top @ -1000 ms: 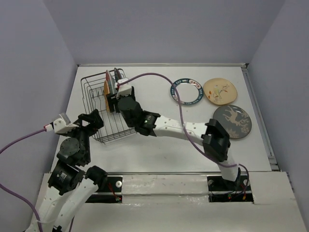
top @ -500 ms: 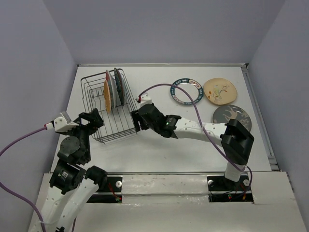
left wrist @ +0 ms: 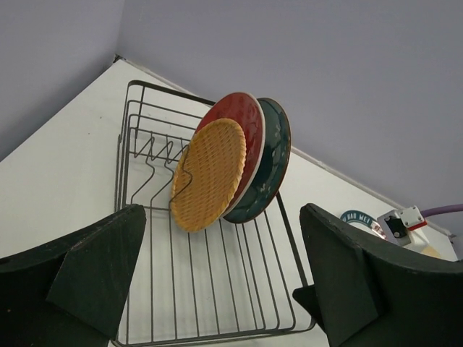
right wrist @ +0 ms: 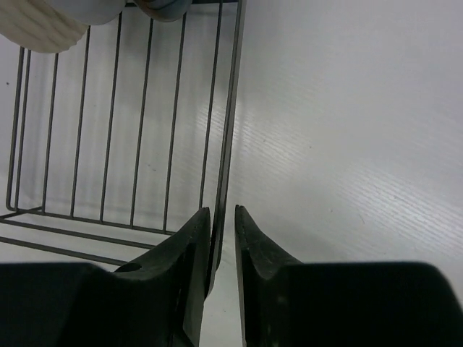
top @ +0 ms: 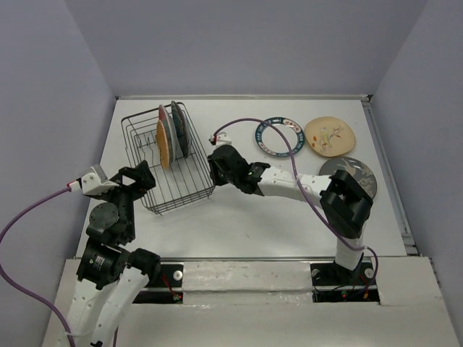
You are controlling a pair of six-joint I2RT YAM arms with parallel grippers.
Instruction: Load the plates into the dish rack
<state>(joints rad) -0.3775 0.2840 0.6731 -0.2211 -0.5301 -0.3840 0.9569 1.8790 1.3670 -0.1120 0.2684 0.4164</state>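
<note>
The dish rack (top: 177, 184) of dark wire stands at the left of the table. Three plates stand on edge in its far end: orange woven (top: 163, 143), red (left wrist: 242, 119) and dark teal (top: 179, 129). My right gripper (top: 213, 168) is at the rack's near right rim, its jaws (right wrist: 223, 211) narrowed round the rim wire (right wrist: 230, 130). My left gripper (left wrist: 223, 217) stands wide open and empty at the rack's near left corner (top: 134, 179). Flat on the table at the right lie the white plate with a dark rim (top: 278, 136), the cream floral plate (top: 329, 136) and the grey deer plate (top: 358, 170).
The right arm stretches across the table's middle, its elbow (top: 347, 202) over part of the grey plate. A purple cable (top: 282, 144) loops above the white plate. Walls close in the table at the left, back and right.
My right gripper has drawn back from the plates in the rack to the rack's near right rim and narrowed its jaws round the wire. The left gripper has barely moved.
</note>
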